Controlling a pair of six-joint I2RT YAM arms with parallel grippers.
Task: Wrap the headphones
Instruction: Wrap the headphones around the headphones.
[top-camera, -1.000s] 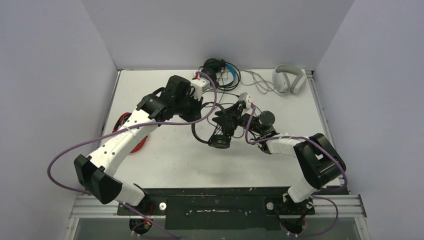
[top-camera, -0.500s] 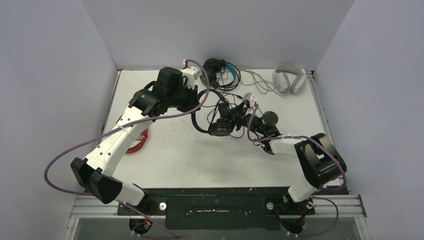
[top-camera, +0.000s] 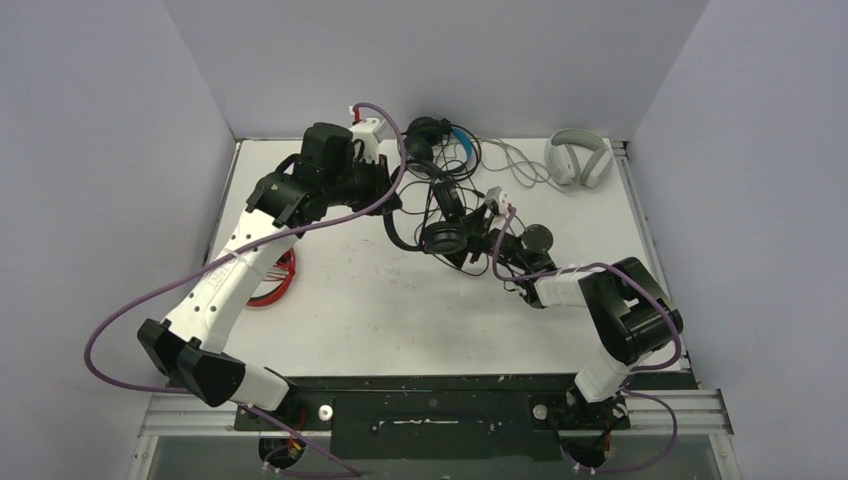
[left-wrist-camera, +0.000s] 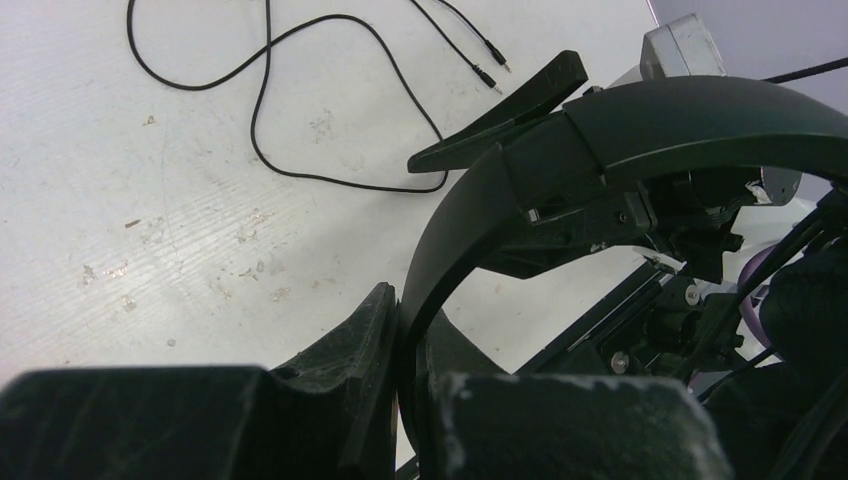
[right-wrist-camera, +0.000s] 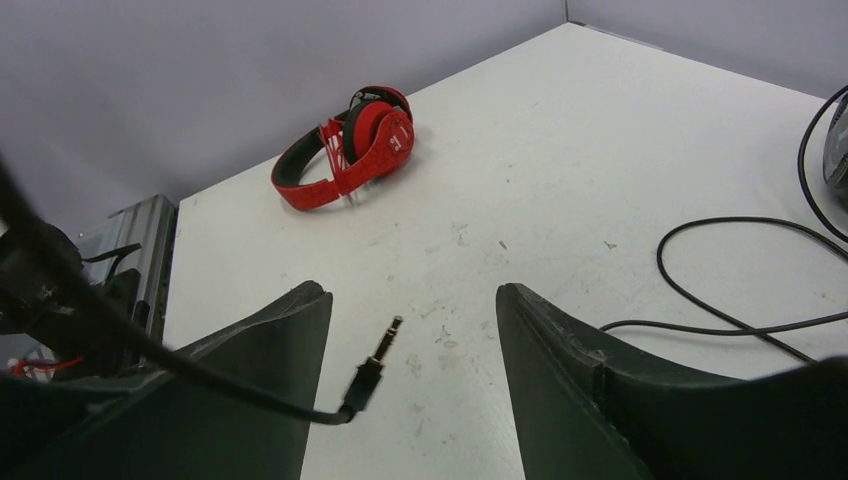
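1. Where the left gripper (left-wrist-camera: 410, 335) is seen through its own wrist camera, its jaws are pressed together on the headband of the small all-black headphones (left-wrist-camera: 640, 120). The band arches up and away towards 1 o'clock.
2. In the top view, that headset (top-camera: 440, 232) is found just past the middle of the table (top-camera: 400, 320), towards 12 o'clock.
3. The jaws of the right gripper (right-wrist-camera: 410, 300) are held well apart and are clamped on nothing. A cable plug (right-wrist-camera: 372, 362) is seen in the gap between them, nearer the finger at 9 o'clock. Whether it is touched cannot be told.
4. The red-and-black headphones (right-wrist-camera: 345, 150) are lying on the table at 11 o'clock from the right gripper, well apart from it. In the top view they are partly hidden under the left arm (top-camera: 240, 270), at the table's 9 o'clock edge.
5. The black-and-blue headphones (top-camera: 445, 140) are placed at the 12 o'clock edge and the white-grey headphones (top-camera: 578, 158) at 1 o'clock, well apart from both grippers.
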